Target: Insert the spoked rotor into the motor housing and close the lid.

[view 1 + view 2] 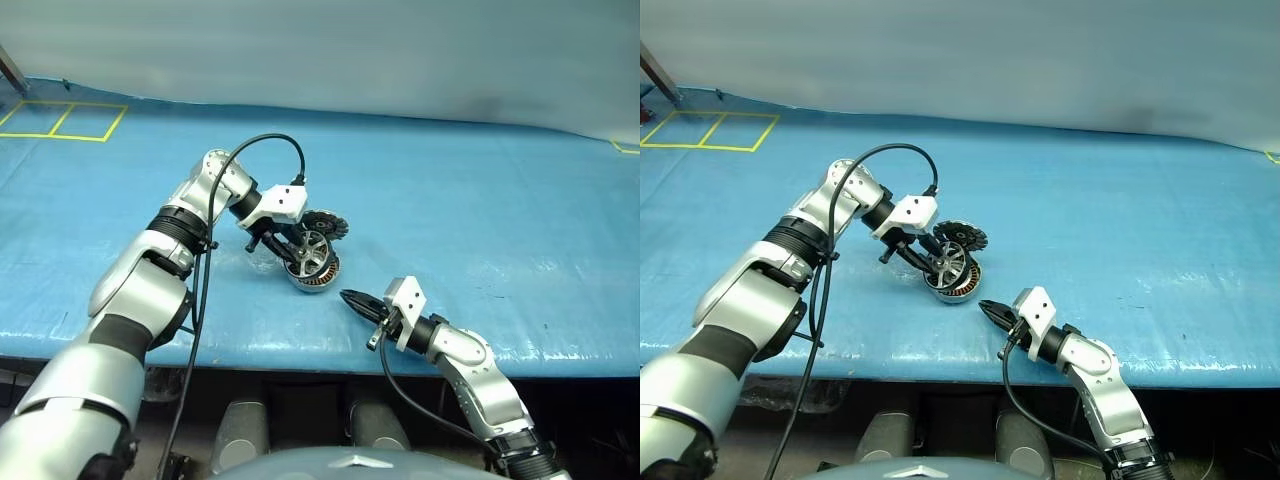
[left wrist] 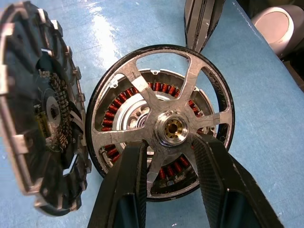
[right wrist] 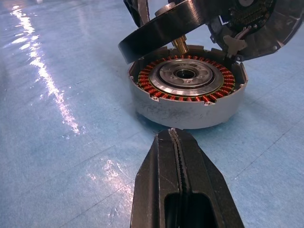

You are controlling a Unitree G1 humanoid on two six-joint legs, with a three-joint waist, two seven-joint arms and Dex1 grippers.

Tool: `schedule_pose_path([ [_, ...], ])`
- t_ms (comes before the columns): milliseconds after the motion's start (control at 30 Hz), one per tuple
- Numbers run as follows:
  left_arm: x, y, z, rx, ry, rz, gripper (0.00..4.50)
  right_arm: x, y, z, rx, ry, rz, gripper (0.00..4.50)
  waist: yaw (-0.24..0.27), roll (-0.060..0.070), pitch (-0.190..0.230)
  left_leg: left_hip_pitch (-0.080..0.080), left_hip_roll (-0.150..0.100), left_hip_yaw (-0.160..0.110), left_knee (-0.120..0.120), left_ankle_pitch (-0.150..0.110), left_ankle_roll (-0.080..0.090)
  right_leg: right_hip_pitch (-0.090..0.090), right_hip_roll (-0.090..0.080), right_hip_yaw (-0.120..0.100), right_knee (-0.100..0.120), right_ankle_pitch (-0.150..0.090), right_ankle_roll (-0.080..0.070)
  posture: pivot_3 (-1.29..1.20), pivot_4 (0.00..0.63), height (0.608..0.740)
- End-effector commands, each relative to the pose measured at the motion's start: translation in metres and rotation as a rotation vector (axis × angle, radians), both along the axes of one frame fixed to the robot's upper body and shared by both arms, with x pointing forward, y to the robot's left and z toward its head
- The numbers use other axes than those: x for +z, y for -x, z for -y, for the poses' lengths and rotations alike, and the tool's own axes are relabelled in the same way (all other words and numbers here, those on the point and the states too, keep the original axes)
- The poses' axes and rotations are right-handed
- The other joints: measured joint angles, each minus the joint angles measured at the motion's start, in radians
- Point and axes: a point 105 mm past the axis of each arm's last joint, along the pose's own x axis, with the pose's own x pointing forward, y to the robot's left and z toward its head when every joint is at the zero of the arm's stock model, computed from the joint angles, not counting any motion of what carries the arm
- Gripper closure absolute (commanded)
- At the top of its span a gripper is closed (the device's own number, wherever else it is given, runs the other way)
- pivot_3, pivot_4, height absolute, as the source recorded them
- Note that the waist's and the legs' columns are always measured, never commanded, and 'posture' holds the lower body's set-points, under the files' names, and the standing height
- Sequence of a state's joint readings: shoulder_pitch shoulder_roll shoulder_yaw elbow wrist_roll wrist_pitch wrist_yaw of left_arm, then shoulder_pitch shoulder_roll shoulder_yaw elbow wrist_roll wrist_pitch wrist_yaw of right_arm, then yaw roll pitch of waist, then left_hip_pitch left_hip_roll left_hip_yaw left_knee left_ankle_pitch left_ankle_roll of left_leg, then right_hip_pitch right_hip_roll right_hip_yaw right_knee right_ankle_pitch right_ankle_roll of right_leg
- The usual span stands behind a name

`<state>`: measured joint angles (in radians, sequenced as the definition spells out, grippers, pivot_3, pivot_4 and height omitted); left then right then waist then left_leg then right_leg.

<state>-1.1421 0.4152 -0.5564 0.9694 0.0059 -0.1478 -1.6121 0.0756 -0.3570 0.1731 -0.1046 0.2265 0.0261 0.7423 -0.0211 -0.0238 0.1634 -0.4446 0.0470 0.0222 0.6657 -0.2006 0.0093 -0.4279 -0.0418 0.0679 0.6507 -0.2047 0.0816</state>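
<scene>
The motor housing (image 3: pixel 185 104) sits on the blue table, its copper windings ringing a pale hub. My left gripper (image 2: pixel 170 141) is shut on the spoked rotor (image 2: pixel 142 90), its fingers (image 2: pixel 128 180) clamped on either side of the central hub. The rotor (image 1: pixel 313 250) hangs tilted over the housing (image 1: pixel 320 278), one edge low at the rim and the other raised. The lid (image 1: pixel 327 226) stands open on edge behind the housing, toothed face (image 2: pixel 42 118) showing. My right gripper (image 3: pixel 175 135) is shut and empty, a short way in front of the housing, pointing at it.
The blue table (image 1: pixel 480 200) stretches wide to the right and back. Yellow taped squares (image 1: pixel 65 120) mark its far left corner. The table's front edge (image 1: pixel 300 345) runs just below my right gripper (image 1: pixel 352 298). A black cable (image 1: pixel 270 140) loops over the left wrist.
</scene>
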Motion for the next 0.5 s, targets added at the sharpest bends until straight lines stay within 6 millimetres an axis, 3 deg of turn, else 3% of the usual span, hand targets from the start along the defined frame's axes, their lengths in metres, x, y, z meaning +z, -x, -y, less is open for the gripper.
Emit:
schedule_pose_path([
  [33,0.0069,-0.0029,0.0011,-0.012,0.000,0.031,3.23,0.0104,-0.0002,-0.0021,0.007,-0.015,0.049,4.50,0.000,0.000,0.000,0.000,0.000,0.000,0.000,0.000,0.000,0.000,0.000,0.000,0.000,0.000,0.000,0.00,0.150,0.740],
  [500,0.0140,-0.0099,0.0097,0.004,0.068,0.093,3.23,0.0098,-0.0005,-0.0020,0.006,-0.012,0.046,4.50,0.000,0.000,0.000,0.000,0.000,0.000,0.000,0.000,0.000,0.000,0.000,0.000,0.000,0.000,0.000,0.00,0.150,0.740],
])
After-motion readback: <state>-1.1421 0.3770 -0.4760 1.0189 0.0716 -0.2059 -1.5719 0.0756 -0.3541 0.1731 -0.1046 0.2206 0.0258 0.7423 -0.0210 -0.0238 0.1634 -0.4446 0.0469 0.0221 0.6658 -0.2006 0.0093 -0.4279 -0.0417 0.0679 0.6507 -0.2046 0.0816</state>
